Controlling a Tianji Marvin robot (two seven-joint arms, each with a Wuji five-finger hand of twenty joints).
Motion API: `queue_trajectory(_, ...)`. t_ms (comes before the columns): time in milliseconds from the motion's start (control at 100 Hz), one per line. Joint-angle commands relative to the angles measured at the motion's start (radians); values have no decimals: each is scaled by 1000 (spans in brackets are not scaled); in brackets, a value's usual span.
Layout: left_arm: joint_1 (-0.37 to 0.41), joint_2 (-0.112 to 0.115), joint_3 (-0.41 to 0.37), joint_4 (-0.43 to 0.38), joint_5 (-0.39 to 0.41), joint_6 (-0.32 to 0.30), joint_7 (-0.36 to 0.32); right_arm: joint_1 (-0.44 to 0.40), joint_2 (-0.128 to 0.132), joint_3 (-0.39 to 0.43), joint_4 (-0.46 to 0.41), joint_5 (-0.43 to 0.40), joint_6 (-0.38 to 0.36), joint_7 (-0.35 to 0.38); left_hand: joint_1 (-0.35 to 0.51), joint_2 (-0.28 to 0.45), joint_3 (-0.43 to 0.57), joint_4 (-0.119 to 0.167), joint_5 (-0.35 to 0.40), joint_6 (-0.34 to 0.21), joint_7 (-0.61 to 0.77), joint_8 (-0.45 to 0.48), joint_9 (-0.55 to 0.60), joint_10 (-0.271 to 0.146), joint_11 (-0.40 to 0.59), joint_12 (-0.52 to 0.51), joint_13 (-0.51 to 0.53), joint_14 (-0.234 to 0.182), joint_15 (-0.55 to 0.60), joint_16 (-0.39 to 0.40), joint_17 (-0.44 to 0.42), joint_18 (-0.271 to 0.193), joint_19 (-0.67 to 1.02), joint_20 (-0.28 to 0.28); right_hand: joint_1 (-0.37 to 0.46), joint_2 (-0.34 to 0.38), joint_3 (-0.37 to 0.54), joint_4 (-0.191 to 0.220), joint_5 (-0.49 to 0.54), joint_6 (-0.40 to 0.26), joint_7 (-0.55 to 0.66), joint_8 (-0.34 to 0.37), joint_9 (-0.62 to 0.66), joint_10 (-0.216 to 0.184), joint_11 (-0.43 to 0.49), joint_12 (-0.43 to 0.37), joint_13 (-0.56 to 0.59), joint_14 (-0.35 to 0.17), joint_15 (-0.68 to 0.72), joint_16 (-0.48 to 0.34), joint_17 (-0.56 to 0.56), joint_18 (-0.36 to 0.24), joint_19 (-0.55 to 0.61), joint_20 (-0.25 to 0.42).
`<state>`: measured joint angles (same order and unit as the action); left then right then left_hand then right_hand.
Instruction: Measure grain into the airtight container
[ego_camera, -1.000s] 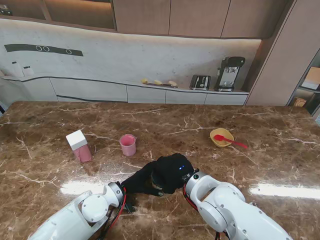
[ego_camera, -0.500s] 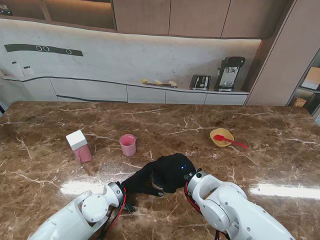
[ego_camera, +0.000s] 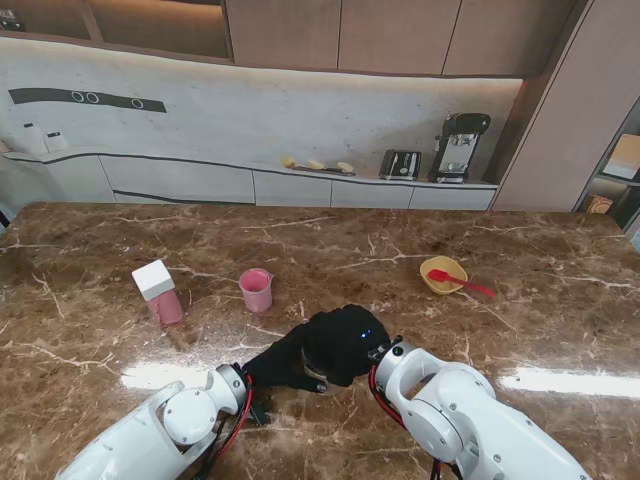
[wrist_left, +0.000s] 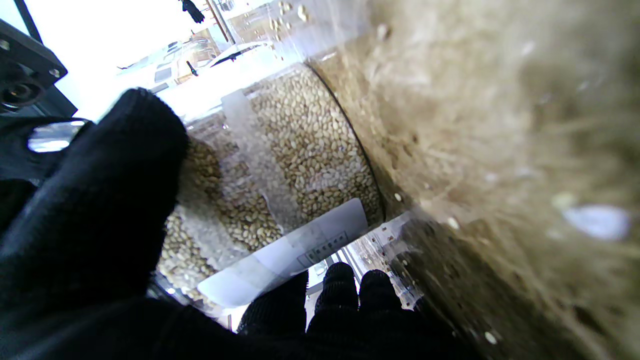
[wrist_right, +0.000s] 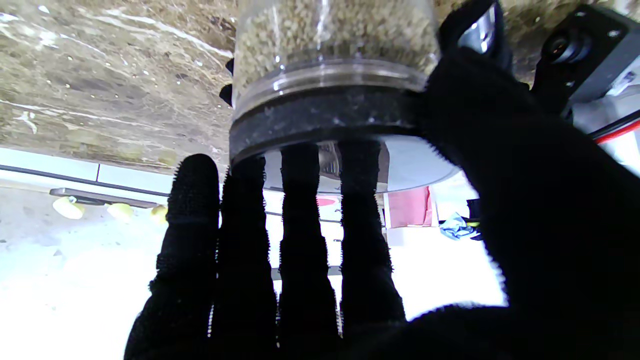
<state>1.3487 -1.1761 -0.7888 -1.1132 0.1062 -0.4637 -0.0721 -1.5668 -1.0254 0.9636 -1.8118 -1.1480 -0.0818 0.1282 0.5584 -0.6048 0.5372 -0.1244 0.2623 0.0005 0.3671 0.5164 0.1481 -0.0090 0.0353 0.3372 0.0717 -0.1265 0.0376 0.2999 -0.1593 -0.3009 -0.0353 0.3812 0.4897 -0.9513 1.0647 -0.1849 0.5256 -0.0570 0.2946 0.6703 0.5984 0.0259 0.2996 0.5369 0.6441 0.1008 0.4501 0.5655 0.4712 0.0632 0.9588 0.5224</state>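
Observation:
A clear jar of grain (wrist_left: 300, 145) stands between both black-gloved hands near my edge of the table; in the stand view the hands hide it. My left hand (ego_camera: 285, 362) is wrapped around its body, with the thumb (wrist_left: 100, 190) on one side and fingertips (wrist_left: 345, 290) on the other. A white label (wrist_left: 300, 245) shows on the jar wall. My right hand (ego_camera: 345, 342) lies over the top. Its fingers (wrist_right: 305, 225) reach across the lid (wrist_right: 325, 117), which has a black band, and the thumb (wrist_right: 480, 125) presses on the rim.
A pink cup (ego_camera: 256, 289) stands farther from me, left of centre. A pink container with a white lid (ego_camera: 158, 292) is at the far left. At the right is a yellow bowl (ego_camera: 440, 268) holding a red spoon (ego_camera: 462, 283).
My right forearm has shifted slightly to the right. Both hands stay on the jar, and the other objects have not moved.

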Motion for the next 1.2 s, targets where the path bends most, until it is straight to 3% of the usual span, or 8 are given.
queue_trajectory(0, 39, 6, 19, 64, 9, 35, -18, -2, 0, -7, -2, -8, 6, 25, 38, 139, 75, 69, 115, -16, 80, -5, -31, -1, -8, 1, -36, 180, -9, 6, 97, 415, 111, 13, 107, 93, 177, 45, 59, -38, 95, 49, 23, -111, 94, 36, -7, -161, 68, 24, -8, -13, -19, 31)
queue_trajectory(420, 39, 6, 19, 64, 10, 35, -18, -6, -1, -16, 8, 1, 26, 14, 38, 138, 75, 70, 115, -19, 81, -6, -31, 1, -8, 1, -36, 179, -9, 6, 97, 415, 110, 12, 80, 116, 160, 42, 54, -25, 93, 55, 22, -101, 100, 41, 21, -158, 85, 30, 31, -19, -7, 52)
queue_trajectory(860, 39, 6, 20, 65, 11, 34, -17, -12, -3, -30, 11, -2, 63, 8, 35, 137, 79, 70, 112, -24, 81, -5, -31, 1, -8, 0, -36, 180, -9, 6, 97, 415, 110, 11, -52, 123, 80, 15, 35, 13, 104, 70, 24, -84, 129, 55, 130, -167, 154, 57, 117, -26, 69, 64)
queue_trajectory(1080, 39, 6, 19, 65, 11, 33, -17, -13, -5, -45, 18, -30, 103, -17, 34, 137, 78, 69, 108, -28, 84, -2, -30, -1, -9, -1, -36, 179, -9, 5, 97, 415, 110, 11, -232, 100, 52, -9, -33, 64, 92, 81, -25, -66, 142, 62, 166, -168, 200, 72, 147, -31, 132, 41)
queue_trajectory(1190, 39, 6, 19, 65, 11, 33, -17, -14, -6, -54, 21, -53, 129, -34, 35, 139, 77, 70, 106, -28, 84, -1, -30, 0, -8, -1, -36, 179, -9, 5, 98, 414, 110, 11, -341, 139, 27, -15, -94, 92, 67, 83, -80, -56, 137, 61, 174, -173, 234, 80, 161, -42, 171, 31)
